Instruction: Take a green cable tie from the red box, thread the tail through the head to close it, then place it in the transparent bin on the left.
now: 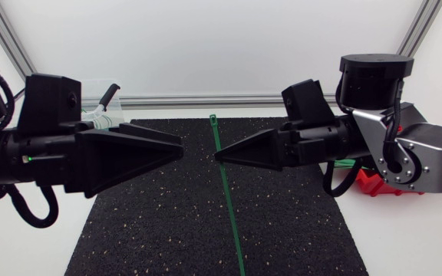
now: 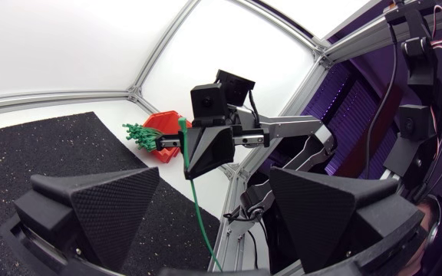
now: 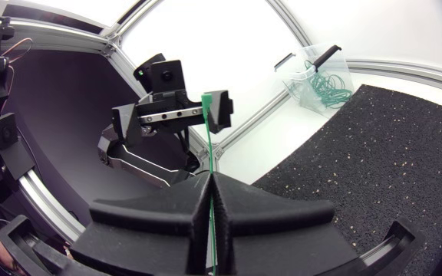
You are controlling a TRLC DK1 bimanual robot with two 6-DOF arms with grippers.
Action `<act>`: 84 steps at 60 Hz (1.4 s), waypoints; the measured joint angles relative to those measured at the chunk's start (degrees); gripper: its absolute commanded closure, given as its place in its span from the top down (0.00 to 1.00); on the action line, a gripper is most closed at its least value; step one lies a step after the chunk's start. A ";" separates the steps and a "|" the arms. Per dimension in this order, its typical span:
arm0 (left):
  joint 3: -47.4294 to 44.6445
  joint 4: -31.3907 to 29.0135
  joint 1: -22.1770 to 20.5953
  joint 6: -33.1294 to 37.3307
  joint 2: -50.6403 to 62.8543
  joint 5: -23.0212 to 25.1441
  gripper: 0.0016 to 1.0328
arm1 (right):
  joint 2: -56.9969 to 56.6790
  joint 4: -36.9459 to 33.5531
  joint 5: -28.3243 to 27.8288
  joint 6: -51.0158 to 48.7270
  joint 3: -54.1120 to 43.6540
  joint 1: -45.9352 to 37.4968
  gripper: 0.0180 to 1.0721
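A green cable tie [image 1: 229, 203] stands upright, head uppermost, clamped between the tips of the right gripper [image 1: 219, 156] above the black speckled mat [image 1: 152, 230]. The left gripper [image 1: 176, 151] faces it close by, fingers spread wide, holding nothing. The red box [image 2: 166, 127] of ties sits by the right arm. The transparent bin [image 1: 100, 115] is far left.

We see two grippers: our left gripper [image 1: 179, 150] and our right gripper [image 1: 219, 157]. We see one long green cable tie [image 1: 227, 192] on its own. There is one red box [image 2: 167, 123] with a bunch of green ties [image 2: 140, 136], too many for us to count. There is one clear bin [image 3: 307, 63] with green loops [image 3: 327, 86] we cannot count, and one black mat [image 1: 167, 222].
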 measured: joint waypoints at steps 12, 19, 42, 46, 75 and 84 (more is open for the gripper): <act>2.99 2.25 -3.43 -0.15 6.38 0.07 0.97 | -1.01 3.58 -0.42 4.61 -1.16 -0.66 0.05; 5.29 3.30 -4.31 -0.17 9.77 0.87 0.97 | -1.01 3.63 -0.42 5.25 -1.22 -0.83 0.05; 6.97 6.75 -6.36 -0.74 13.68 1.53 0.90 | -0.98 5.46 -0.42 6.03 -1.57 -1.86 0.05; 7.04 8.17 -6.36 -1.49 14.14 1.53 0.85 | -0.92 5.55 -0.39 6.05 -1.57 -1.90 0.05; 7.08 13.09 -6.34 -5.44 17.05 1.51 0.43 | -0.68 6.56 -0.31 6.05 -1.99 -1.90 0.05; 7.08 13.16 -6.29 -5.95 17.81 1.49 0.24 | -0.68 6.58 -0.20 6.05 -2.01 -1.90 0.05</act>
